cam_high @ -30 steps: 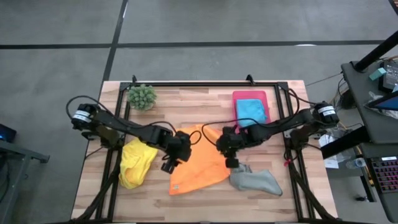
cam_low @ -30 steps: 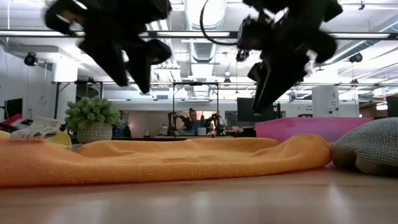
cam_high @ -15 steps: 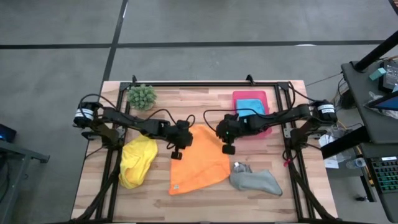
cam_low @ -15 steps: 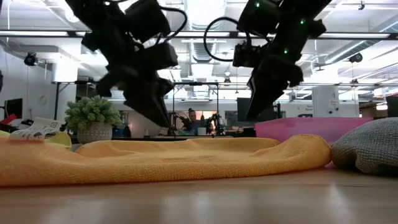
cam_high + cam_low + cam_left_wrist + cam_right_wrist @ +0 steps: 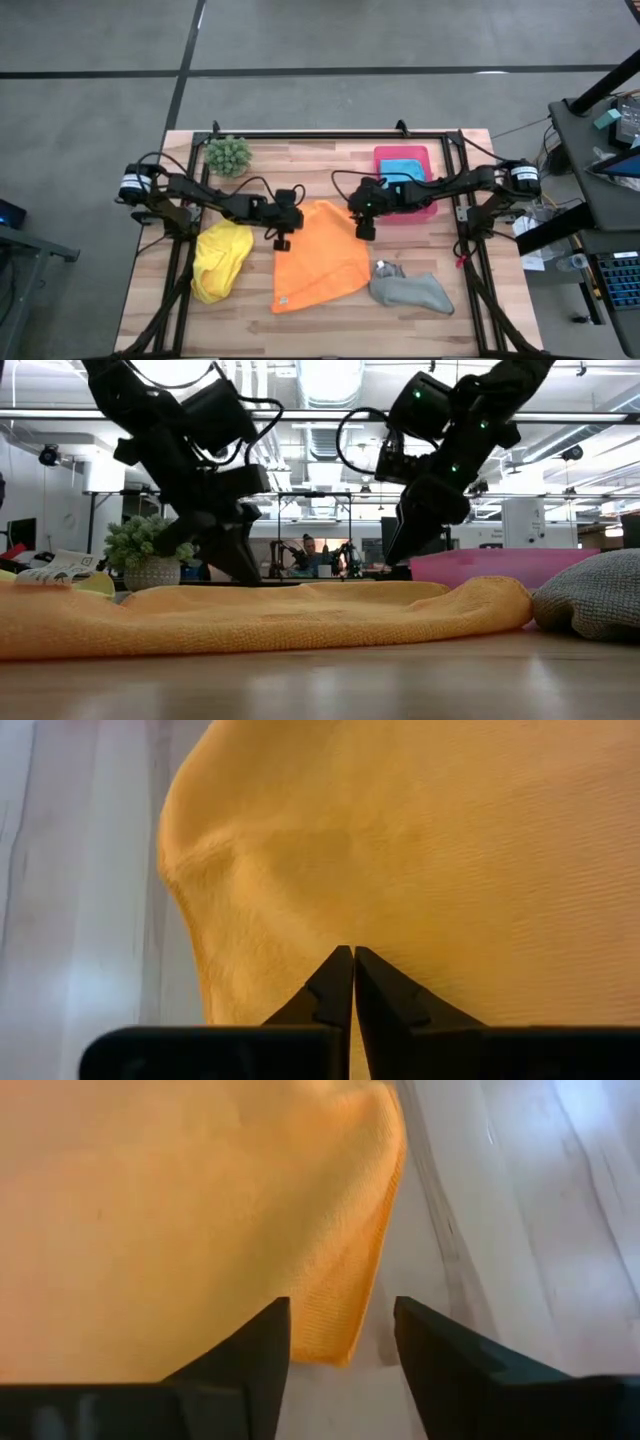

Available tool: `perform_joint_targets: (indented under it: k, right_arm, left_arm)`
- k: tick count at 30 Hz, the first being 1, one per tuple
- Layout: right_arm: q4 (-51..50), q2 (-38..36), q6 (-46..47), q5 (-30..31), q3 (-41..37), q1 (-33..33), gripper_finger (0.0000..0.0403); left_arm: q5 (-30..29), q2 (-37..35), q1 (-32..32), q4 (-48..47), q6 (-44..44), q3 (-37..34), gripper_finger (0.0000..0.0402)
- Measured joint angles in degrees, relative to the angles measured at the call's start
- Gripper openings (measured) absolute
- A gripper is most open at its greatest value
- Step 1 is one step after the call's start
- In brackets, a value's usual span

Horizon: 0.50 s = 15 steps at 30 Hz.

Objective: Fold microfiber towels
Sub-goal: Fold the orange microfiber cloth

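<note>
The orange towel (image 5: pixel 322 255) lies spread flat mid-table. My left gripper (image 5: pixel 282 241) is shut at the towel's left edge near its far end, with its tips (image 5: pixel 353 954) on the cloth. My right gripper (image 5: pixel 365 231) stands open over the towel's far right corner (image 5: pixel 345 1350), one finger above the cloth and one above bare wood. A yellow towel (image 5: pixel 221 261) lies crumpled at the left and a grey towel (image 5: pixel 410 291) at the near right. A blue towel (image 5: pixel 403 176) lies in the pink tray (image 5: pixel 425 152). My left gripper comes from above, pointing down, its shut fingertips on the orange towel a little inside its left edge (image 5: pixel 200 950). The tips hide how much cloth lies between them. The towel lies flat on the table around them.
A spiky green plant (image 5: pixel 229 155) stands at the far left. The pink tray sits at the far right, close behind my right arm. A black frame (image 5: pixel 330 134) runs along the far edge. Bare wood shows along the near edge.
Both grippers have gone toward the far edge and come down to the orange towel's far end. My left gripper has shut. The towel lies where it was.
</note>
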Motion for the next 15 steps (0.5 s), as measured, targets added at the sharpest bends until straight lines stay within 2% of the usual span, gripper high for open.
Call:
perform_joint_targets:
  k: [4, 9, 15]
  right_arm:
    - [2.28, 0.13, 0.47, 0.06, -1.87, -0.39, 0.0175]
    - [5.25, 4.33, 0.28, 0.06, -2.38, -0.45, 0.0175]
    - [2.08, 8.76, -0.28, 2.91, 0.7, -0.4, 0.0168]
  left_arm:
    - [-0.16, 0.0, 0.87, 0.27, -2.66, -0.73, 0.0]
    - [-0.22, 0.0, 1.18, 2.2, -3.14, -2.61, 0.0]
    - [-0.22, 0.0, 1.18, 2.78, -5.46, -3.66, 0.0]
